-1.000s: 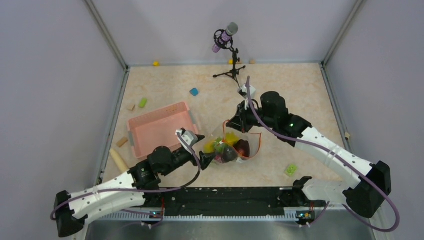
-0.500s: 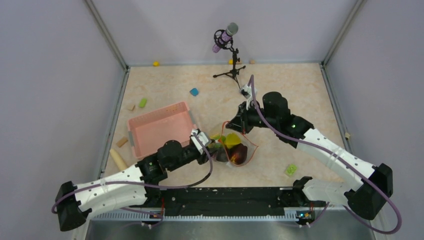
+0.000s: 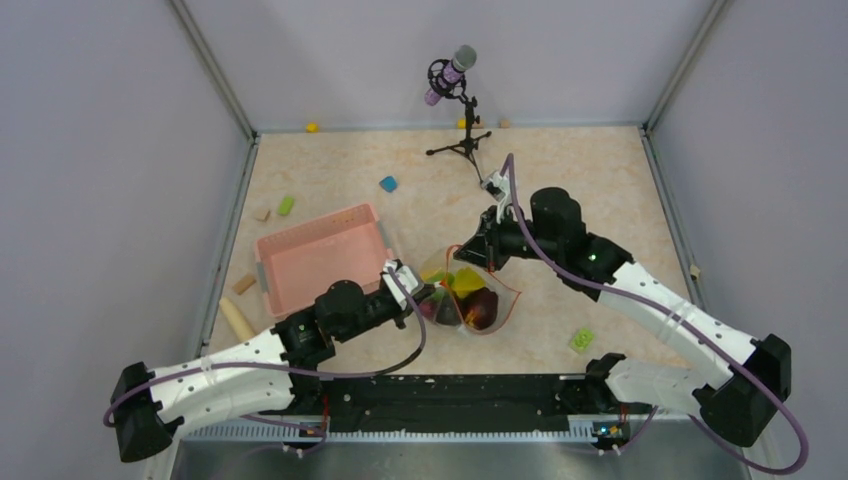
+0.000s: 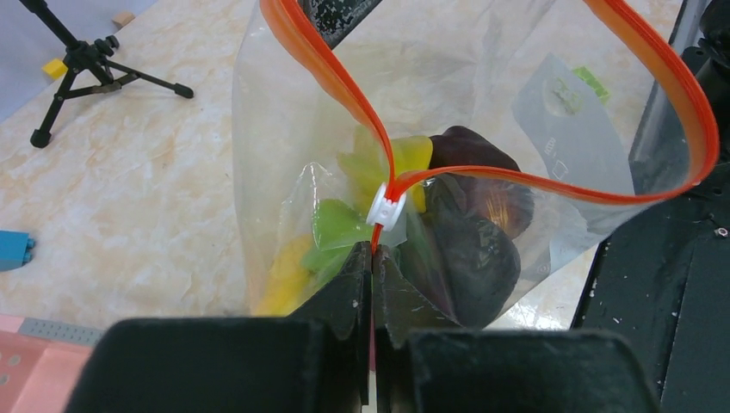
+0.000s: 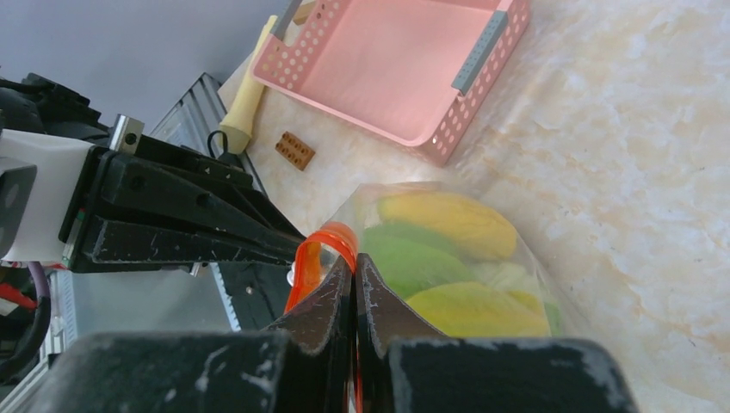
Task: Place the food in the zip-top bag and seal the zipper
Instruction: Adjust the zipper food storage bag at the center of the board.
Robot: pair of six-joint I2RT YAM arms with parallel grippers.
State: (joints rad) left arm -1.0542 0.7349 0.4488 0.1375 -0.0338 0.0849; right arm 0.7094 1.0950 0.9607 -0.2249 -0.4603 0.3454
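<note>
Already the food [image 4: 469,241] lies inside the clear bag [image 3: 468,298]: dark brown, yellow and green pieces heaped at its bottom. The bag rests on the table [image 3: 600,180] between the two arms, just right of the pink basket [image 3: 320,255]. Its mouth gapes, and the orange zipper [image 4: 336,77] runs around it in a wide loop. The white slider [image 4: 386,209] sits at the loop's left, near end.

The left gripper [image 4: 372,258] is clenched on the zipper strip right beneath the slider, fingers pressed flat together. The right gripper [image 5: 354,268], at the far side of the mouth, is likewise pinched tight on the orange strip.

Farther off, a microphone stand [image 3: 462,140] stands near the back wall. A blue block [image 3: 388,184] and a green block [image 3: 286,205] lie on the table beyond the basket.
</note>
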